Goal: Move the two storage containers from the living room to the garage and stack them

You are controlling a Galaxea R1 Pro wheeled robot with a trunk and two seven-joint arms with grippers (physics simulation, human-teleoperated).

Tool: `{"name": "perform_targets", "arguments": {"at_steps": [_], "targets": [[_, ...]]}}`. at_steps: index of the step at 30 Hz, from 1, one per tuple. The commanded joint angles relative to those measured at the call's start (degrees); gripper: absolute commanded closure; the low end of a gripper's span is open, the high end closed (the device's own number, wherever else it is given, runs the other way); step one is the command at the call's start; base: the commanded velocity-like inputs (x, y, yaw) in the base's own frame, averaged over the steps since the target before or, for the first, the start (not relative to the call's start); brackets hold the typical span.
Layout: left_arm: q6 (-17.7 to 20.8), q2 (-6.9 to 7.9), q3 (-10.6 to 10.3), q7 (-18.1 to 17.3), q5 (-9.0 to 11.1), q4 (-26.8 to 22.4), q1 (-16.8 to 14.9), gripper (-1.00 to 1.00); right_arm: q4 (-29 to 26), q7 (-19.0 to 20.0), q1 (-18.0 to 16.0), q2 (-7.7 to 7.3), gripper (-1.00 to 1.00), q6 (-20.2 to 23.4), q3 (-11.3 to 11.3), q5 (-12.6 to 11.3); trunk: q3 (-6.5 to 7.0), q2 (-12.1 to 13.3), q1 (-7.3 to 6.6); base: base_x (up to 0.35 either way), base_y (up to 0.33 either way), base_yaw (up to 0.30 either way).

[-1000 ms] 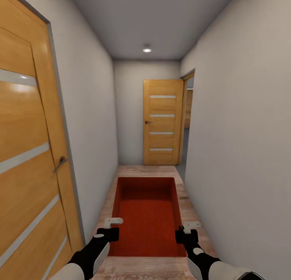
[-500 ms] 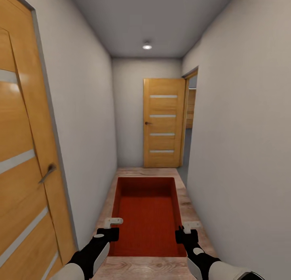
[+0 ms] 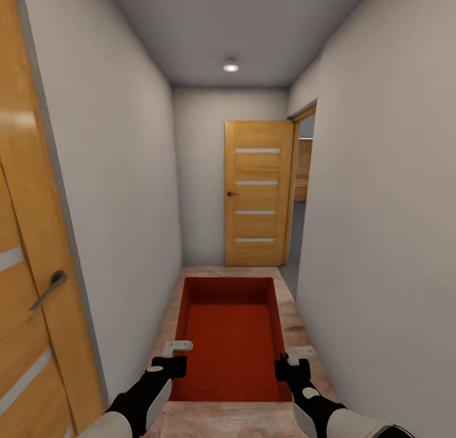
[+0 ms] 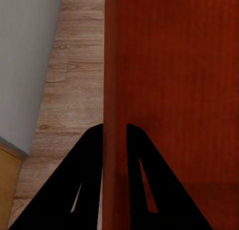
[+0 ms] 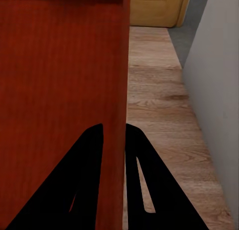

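Head view: bin [image 3: 229, 337] carried low along corridor, left pincer [image 3: 171, 357] and right pincer [image 3: 292, 361] on its side walls; door [image 3: 256, 194] ahead.
Left wrist: clenched on bin wall.
Right wrist: likewise.
Garage not reached; stacking outstanding.

A narrow hallway with pale grey walls [image 3: 126, 172] runs ahead over wood-plank flooring [image 3: 297, 337]. At the far end stands an open wooden door [image 3: 256, 194] with four pale horizontal strips, beside a doorway on the right. Near on the left is another wooden door [image 3: 25, 286] with a metal lever handle [image 3: 49, 289]. A round ceiling light [image 3: 231, 66] glows overhead.
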Motion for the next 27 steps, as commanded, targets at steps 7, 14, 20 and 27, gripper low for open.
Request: {"name": "perform_targets", "arguments": {"at_steps": [7,14,20,27], "targets": [[0.37,0.05,-0.19,0.85,0.04,-0.14,-0.03,1.00,0.06,-0.31,-0.08,0.01,1.00,-0.32,-1.21,-1.23,-0.10,-0.08,0.05,0.323,0.000,0.000],[0.37,0.05,-0.19,0.85,0.04,-0.14,-0.03,1.00,0.06,-0.31,-0.08,0.01,1.00,-0.32,-1.21,-1.25,-0.10,-0.08,0.05,0.323,0.000,0.000],[0.37,0.05,-0.19,0.85,0.04,-0.14,-0.03,1.00,0.06,-0.31,-0.08,0.01,1.00,-0.32,-1.22,-1.28,-0.10,-0.08,0.05,0.323,0.000,0.000],[0.37,0.05,-0.19,0.85,0.04,-0.14,-0.03,1.00,0.06,-0.31,-0.08,0.01,1.00,-0.32,-1.24,-1.30,-0.10,-0.08,0.05,0.323,0.000,0.000]]}}
